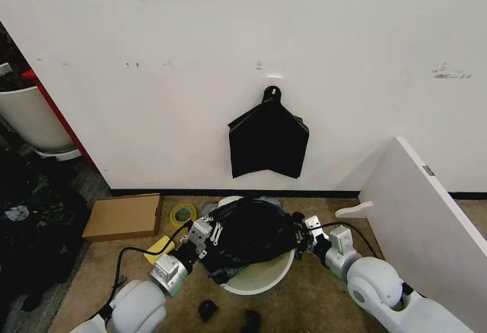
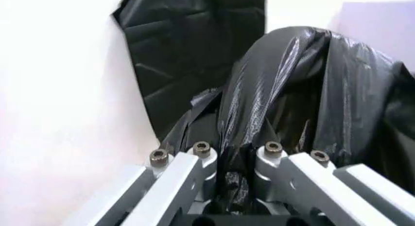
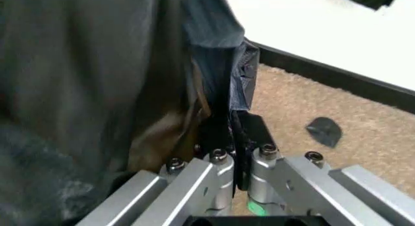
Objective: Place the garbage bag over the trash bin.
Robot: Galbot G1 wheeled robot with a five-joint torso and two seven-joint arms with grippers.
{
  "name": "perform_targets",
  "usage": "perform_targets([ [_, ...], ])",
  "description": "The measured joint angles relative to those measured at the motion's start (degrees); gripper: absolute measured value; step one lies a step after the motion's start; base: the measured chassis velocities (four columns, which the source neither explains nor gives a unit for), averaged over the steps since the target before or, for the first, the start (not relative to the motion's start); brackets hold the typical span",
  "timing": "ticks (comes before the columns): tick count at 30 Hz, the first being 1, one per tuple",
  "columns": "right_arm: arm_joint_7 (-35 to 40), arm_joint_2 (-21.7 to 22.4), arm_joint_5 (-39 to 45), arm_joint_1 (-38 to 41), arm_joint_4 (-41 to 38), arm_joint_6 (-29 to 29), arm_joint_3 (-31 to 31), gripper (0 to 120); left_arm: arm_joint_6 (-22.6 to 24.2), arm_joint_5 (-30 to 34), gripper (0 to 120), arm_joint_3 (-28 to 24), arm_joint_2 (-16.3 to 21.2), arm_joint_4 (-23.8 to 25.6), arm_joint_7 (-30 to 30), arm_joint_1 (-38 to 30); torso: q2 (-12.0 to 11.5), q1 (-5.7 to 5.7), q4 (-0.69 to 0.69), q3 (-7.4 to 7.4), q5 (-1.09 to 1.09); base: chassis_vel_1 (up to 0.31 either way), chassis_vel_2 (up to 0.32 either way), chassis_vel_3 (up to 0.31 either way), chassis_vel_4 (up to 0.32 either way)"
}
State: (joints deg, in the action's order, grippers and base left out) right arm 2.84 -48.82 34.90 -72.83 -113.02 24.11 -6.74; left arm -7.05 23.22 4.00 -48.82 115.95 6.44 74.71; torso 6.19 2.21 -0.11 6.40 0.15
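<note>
In the head view, low in the centre of the frame, the garbage bag (image 1: 255,230) lay bunched over the mouth of the trash bin (image 1: 262,276), stretched side to side between the left pincer (image 1: 207,234) and the right pincer (image 1: 304,230); it covered the top, but the bin's near rim was bare, so pulling the film down around it seemed left to do. In the left wrist view, the left pincer (image 2: 236,160) was narrowed on a fold of bag (image 2: 311,90). In the right wrist view, the right pincer (image 3: 238,155) pinched the bag's edge (image 3: 220,80) above carpet (image 3: 311,104).
</note>
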Motion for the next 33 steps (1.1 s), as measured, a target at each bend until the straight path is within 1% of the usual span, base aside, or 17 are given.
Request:
perform_targets([
  [2, -0.6, 0.0, 0.0, -0.6, -0.1, -0.8, 0.0, 0, 1.1, 3.5, 5, 0.4, -0.7, 0.0, 1.3, -0.4, 0.0, 0.00, 0.00, 0.00, 0.00, 0.000, 0.000, 0.000, 0.000],
  [3, -0.6, 0.0, 0.0, -0.6, -0.1, -0.8, 0.0, 0, 1.1, 3.5, 5, 0.4, -0.7, 0.0, 1.3, -0.4, 0.0, 0.00, 0.00, 0.00, 0.00, 0.000, 0.000, 0.000, 0.000],
  [6, -1.3, -0.1, -0.3, -1.5, -0.7, -2.5, -0.1, 0, 3.9, 10.4, 5, 1.2, -2.2, -0.5, 5.6, -1.6, 0.0, 0.00, 0.00, 0.00, 0.00, 0.000, 0.000, 0.000, 0.000],
  [8, -1.7, 0.0, -0.7, -2.0, -1.2, -3.2, -0.2, 0, 5.3, 13.6, 5, 1.6, -3.0, -1.0, 7.9, -2.3, 0.0, 0.00, 0.01, 0.00, 0.00, 0.000, 0.000, 0.000, 0.000],
  [9, -1.7, 0.0, -0.7, -2.0, -1.2, -3.2, -0.2, 0, 5.3, 13.6, 5, 1.6, -3.0, -1.0, 7.9, -2.3, 0.0, 0.00, 0.01, 0.00, 0.00, 0.000, 0.000, 0.000, 0.000],
  [11, -2.0, -0.1, -1.3, -2.8, -2.0, -3.9, -0.2, 0, 6.7, 17.6, 5, 1.9, -3.8, -1.5, 10.3, -3.1, 0.0, 0.00, 0.00, 0.00, -0.01, 0.000, 0.000, 0.000, 0.000],
  [17, -2.8, -1.0, -4.4, -4.2, -2.3, -5.7, 0.8, 0, 8.2, 21.8, 5, 2.1, -4.5, -1.9, 13.0, -3.7, 0.0, 0.00, 0.00, 0.00, -0.01, 0.000, 0.000, 0.000, 0.000],
  [22, -2.7, -2.3, -7.5, -6.6, -1.9, -8.6, 1.0, 0, 10.3, 27.8, 5, 2.4, -4.9, -0.7, 15.1, -3.7, 0.0, 0.00, 0.00, 0.00, 0.00, 0.000, 0.000, 0.000, 0.000],
  [23, -2.7, -2.3, -7.5, -6.6, -1.9, -8.6, 1.0, 0, 10.3, 27.8, 5, 2.4, -4.9, -0.7, 15.1, -3.7, 0.0, 0.00, 0.00, 0.00, 0.00, 0.000, 0.000, 0.000, 0.000],
  [25, -2.6, -2.5, -10.2, -8.0, -1.6, -10.0, 0.8, 5, 10.8, 29.7, 5, 3.1, -5.0, -0.7, 16.4, -4.1, 0.0, 0.00, 0.00, 0.01, -0.03, 0.000, 0.000, 0.000, 0.000],
  [26, -2.3, -2.6, -11.7, -8.4, -1.6, -11.2, 0.8, 10, 10.8, 30.3, 5, 3.4, -5.0, -0.7, 16.7, -4.3, 0.0, 0.01, -0.02, 0.00, 0.04, 0.000, 0.000, 0.000, 0.000],
  [27, -1.7, -2.7, -13.0, -8.7, -1.5, -12.7, 0.4, 14, 11.0, 31.0, 5, 3.3, -5.0, -0.4, 16.7, -4.3, 0.0, -0.01, 0.03, -0.03, 0.09, 0.000, 0.000, 0.000, 0.000],
  [29, -0.5, -2.8, -15.0, -9.6, -1.1, -14.9, 0.0, 21, 11.6, 32.1, 4, 3.3, -5.0, -0.5, 17.1, -4.1, 0.0, 0.01, 0.00, 0.01, -0.09, 0.000, 0.000, 0.000, 0.000],
  [30, -0.5, -2.8, -15.0, -9.6, -1.1, -14.9, 0.0, 21, 11.6, 32.1, 4, 3.3, -5.0, -0.5, 17.1, -4.1, 0.0, 0.01, 0.00, 0.01, -0.09, 0.000, 0.000, 0.000, 0.000],
  [31, -0.3, -2.9, -15.4, -9.8, -1.1, -15.3, -0.3, 25, 11.7, 32.3, 4, 3.3, -5.0, -0.5, 17.1, -4.1, 0.0, 0.00, -0.01, 0.00, -0.08, 0.000, 0.000, 0.000, 0.000],
  [32, 0.4, -3.0, -15.7, -10.2, -1.2, -16.0, -0.8, 30, 11.8, 32.7, 4, 3.4, -5.0, -0.4, 17.3, -4.1, 0.0, -0.01, -0.01, -0.02, 0.04, 0.000, 0.000, 0.000, 0.000],
  [33, 1.4, -3.1, -15.8, -10.7, -1.6, -16.2, -1.1, 33, 12.0, 32.9, 4, 3.4, -5.0, -0.4, 17.6, -4.1, 0.0, 0.00, -0.01, 0.00, 0.07, 0.000, 0.000, 0.000, 0.000],
])
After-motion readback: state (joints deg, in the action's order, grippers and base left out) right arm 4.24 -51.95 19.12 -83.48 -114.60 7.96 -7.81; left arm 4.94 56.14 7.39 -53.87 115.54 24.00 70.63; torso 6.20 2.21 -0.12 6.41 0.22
